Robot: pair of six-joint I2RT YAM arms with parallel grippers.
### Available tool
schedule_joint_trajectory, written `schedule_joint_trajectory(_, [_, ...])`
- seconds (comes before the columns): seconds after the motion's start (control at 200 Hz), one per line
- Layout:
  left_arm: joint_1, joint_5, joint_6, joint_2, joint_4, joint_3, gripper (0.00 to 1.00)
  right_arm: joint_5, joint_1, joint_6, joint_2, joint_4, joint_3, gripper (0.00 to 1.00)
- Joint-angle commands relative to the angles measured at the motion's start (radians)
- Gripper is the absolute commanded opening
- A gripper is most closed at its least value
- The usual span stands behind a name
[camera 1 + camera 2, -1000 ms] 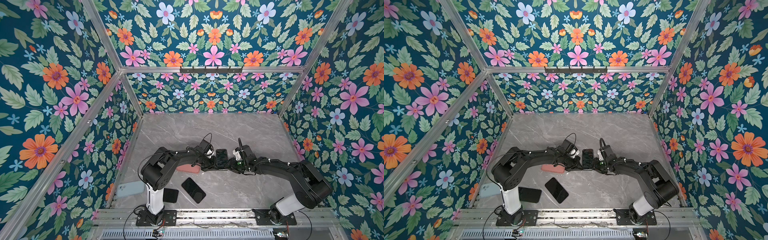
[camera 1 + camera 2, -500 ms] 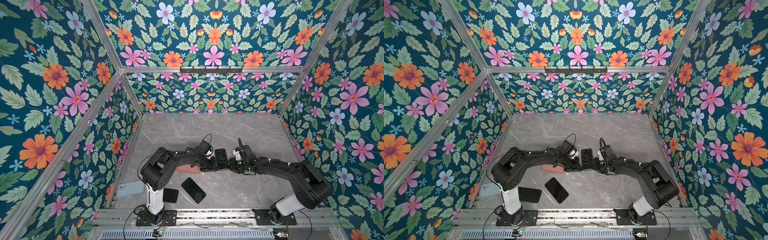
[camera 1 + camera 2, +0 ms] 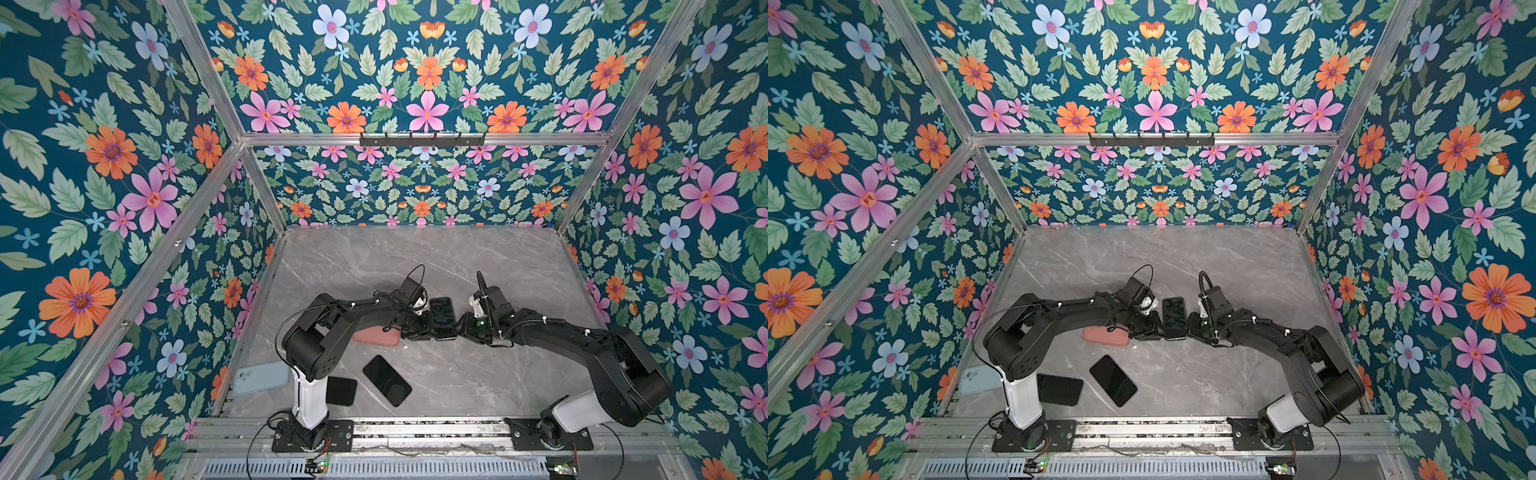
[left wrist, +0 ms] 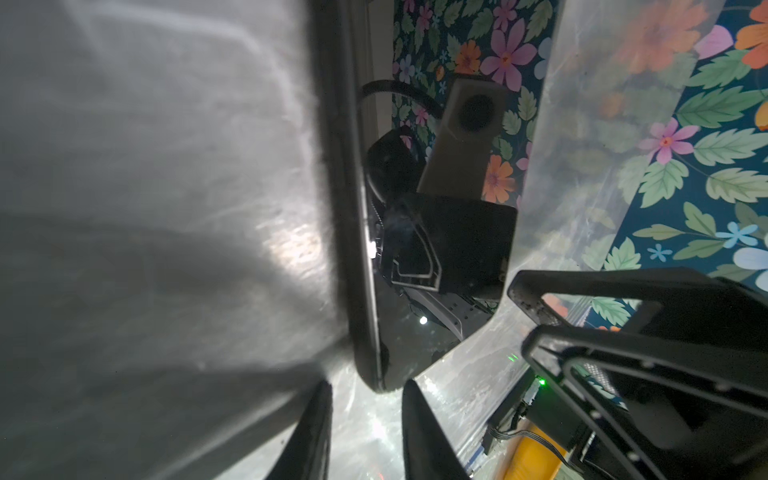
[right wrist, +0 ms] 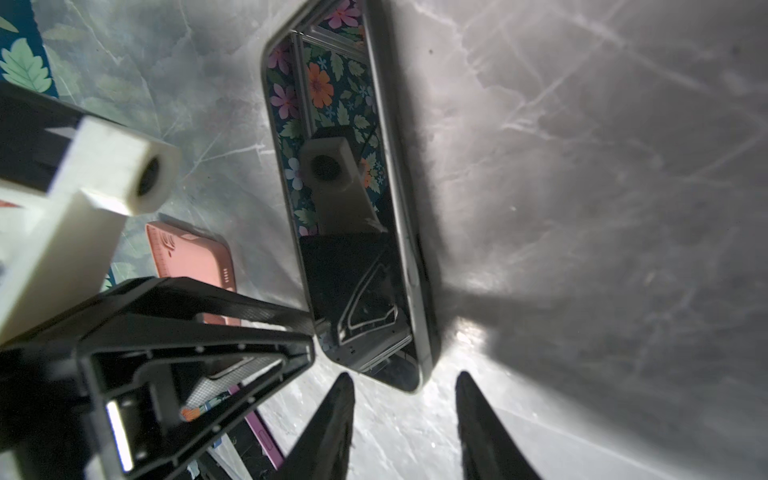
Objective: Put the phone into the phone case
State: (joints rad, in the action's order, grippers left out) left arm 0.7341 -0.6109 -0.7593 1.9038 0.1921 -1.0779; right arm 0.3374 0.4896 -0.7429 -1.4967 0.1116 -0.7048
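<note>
Mid-frame, the phone (image 3: 441, 318) lies flat on the surface (image 3: 415, 257); left end effector (image 4: 368, 386) narrowly parted, right end effector (image 5: 403, 378) wider, both loosely at its corners.

A: Where can a gripper be passed freely?
B: The far half of the table (image 3: 415, 257) is seen bare; open marble is also found near the right arm (image 3: 582, 345).
A: What is blocked?
B: The middle is crowded: the phone (image 3: 441, 316) is flanked at its near end by the left gripper (image 3: 420, 329) and the right gripper (image 3: 460, 327). A pink case (image 3: 376, 337) is laid just beside the left gripper. A black phone (image 3: 387, 380), a dark flat item (image 3: 343, 390) and a light blue case (image 3: 261, 377) are spread by the left arm's base (image 3: 309, 401).
</note>
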Motion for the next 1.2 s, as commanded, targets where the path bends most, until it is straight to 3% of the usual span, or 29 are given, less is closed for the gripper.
schedule_joint_trajectory(0.0, [-0.004, 0.012, 0.006, 0.016, -0.003, 0.0, 0.31, -0.003, 0.002, 0.008, -0.006, 0.01, -0.008, 0.39])
schedule_joint_trajectory(0.38, [-0.012, 0.006, 0.002, 0.028, -0.019, 0.03, 0.18, -0.002, 0.016, 0.013, -0.025, 0.013, -0.03, 0.37])
schedule_joint_trajectory(0.575, [-0.016, 0.01, 0.006, 0.018, -0.015, 0.03, 0.17, -0.015, 0.017, 0.025, -0.024, 0.038, -0.035, 0.36])
schedule_joint_trajectory(0.895, [-0.018, 0.008, -0.009, -0.038, -0.075, 0.052, 0.37, -0.078, 0.023, 0.068, -0.013, 0.107, -0.059, 0.32])
schedule_joint_trajectory(1.195, [-0.023, -0.03, -0.061, -0.034, -0.205, 0.097, 0.43, -0.071, 0.036, 0.07, -0.036, 0.096, -0.071, 0.27])
